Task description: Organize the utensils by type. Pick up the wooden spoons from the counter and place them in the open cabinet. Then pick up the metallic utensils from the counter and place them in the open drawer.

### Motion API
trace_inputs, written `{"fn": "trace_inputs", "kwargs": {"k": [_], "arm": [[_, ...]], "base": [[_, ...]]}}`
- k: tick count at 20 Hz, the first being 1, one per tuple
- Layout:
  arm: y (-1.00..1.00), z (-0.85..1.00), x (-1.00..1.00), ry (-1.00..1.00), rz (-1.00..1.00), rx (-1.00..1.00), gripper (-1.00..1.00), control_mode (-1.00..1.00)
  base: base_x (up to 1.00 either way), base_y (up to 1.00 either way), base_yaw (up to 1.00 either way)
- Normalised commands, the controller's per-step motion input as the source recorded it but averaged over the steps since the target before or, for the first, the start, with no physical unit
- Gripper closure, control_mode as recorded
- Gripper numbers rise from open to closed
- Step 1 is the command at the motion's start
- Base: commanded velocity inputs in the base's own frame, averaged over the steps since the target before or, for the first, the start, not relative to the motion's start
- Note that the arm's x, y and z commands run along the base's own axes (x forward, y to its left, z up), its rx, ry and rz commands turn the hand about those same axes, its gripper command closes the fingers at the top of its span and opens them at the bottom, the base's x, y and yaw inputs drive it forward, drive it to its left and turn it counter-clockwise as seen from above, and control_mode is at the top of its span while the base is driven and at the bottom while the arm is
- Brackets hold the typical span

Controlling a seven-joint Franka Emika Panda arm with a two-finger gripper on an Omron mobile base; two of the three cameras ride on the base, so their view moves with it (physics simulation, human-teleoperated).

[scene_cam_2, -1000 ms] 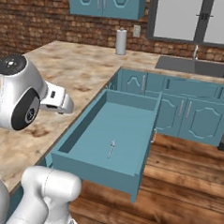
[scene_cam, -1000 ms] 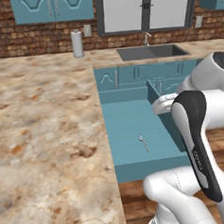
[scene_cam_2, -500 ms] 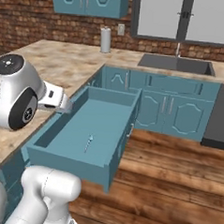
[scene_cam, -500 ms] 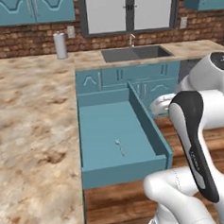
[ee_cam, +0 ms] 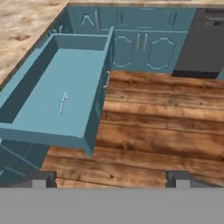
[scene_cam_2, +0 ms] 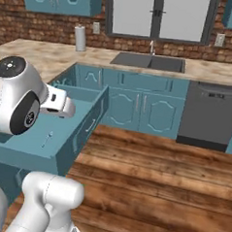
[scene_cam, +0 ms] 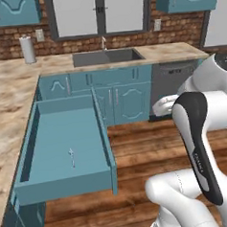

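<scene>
Silver, thin, one metallic utensil already lies in the open drawer at the frame's left; my claw is spread, empty. Other utensils I cannot see.

Ahead of my claw I see a wood-plank floor running to teal base cabinets and a dark dishwasher. Beyond them, a grey sink sits under a tall window, set in a red brick wall.
</scene>
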Motion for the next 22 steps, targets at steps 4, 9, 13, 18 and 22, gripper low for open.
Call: {"fn": "trace_inputs", "kwargs": {"k": [4,9,13,18,22], "arm": [[0.0,0.0,0.0,0.0,0.0,0.0,-1.0,1.0],[0.0,0.0,0.0,0.0,0.0,0.0,-1.0,1.0],[0.0,0.0,0.0,0.0,0.0,0.0,-1.0,1.0],[0.0,0.0,0.0,0.0,0.0,0.0,-1.0,1.0],[0.0,0.0,0.0,0.0,0.0,0.0,-1.0,1.0]], "base": [[-0.16,-1.0,-0.16],[0.0,-1.0,-0.33],[0.0,-1.0,-0.51],[0.0,-0.93,-0.54],[0.0,-0.9,-0.57]]}}
